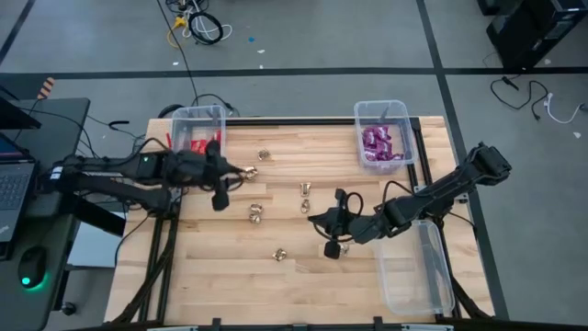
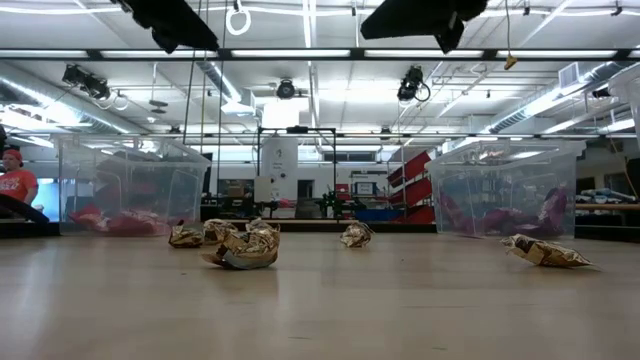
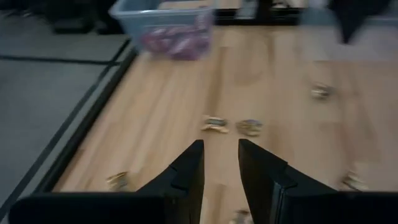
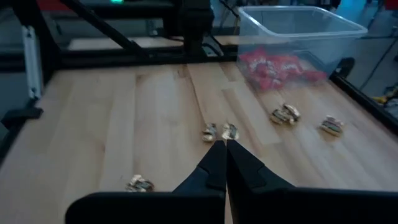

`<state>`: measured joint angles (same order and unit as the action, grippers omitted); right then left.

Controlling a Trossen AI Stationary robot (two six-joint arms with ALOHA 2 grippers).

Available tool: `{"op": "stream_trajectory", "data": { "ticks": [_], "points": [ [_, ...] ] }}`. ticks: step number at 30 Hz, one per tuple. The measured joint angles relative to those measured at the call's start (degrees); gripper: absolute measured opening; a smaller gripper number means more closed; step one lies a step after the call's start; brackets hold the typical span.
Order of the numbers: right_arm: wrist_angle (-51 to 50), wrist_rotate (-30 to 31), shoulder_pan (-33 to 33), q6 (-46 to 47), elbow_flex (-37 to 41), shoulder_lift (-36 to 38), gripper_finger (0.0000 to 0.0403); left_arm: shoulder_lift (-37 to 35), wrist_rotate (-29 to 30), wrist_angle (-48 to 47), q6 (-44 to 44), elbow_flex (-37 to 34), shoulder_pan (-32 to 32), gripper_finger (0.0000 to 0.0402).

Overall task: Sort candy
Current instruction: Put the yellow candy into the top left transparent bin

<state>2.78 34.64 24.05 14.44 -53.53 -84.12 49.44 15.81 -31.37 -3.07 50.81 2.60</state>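
Observation:
Several gold foil candy pieces (image 1: 255,213) lie loose on the wooden table (image 1: 230,276); they also show in the low view (image 2: 245,247). Red candy fills the clear bin (image 1: 197,131) at the far left, and purple candy (image 1: 377,142) fills the bin (image 1: 383,112) at the far right. My left gripper (image 3: 221,158) hangs open above the table just in front of the red bin (image 1: 237,174), nothing between its fingers, with one gold piece (image 1: 249,172) at its tips. My right gripper (image 4: 222,148) is shut and raised near the table's middle (image 1: 314,218), two gold pieces (image 4: 220,131) just beyond its tips.
An empty clear bin (image 1: 418,267) lies along the table's near right edge. A black metal frame (image 1: 423,152) borders the table. A laptop and a mouse (image 1: 29,267) sit on a side desk at the left. A person (image 2: 14,180) shows in the room behind.

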Motion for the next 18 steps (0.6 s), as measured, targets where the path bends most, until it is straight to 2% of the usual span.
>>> {"op": "stream_trajectory", "data": {
  "ticks": [12, 18],
  "points": [
    [-25.08, -0.62, -0.96, 5.8, -12.41, 0.02, 0.0, 0.01, 4.02, 6.25, 0.09, -4.49, 13.78, 0.0102],
    [-32.79, -7.39, -1.72, 13.99, -15.21, 0.02, 0.0, -0.01, 10.84, 8.4, 0.1, -6.5, 18.46, 0.0102]
  ]
}}
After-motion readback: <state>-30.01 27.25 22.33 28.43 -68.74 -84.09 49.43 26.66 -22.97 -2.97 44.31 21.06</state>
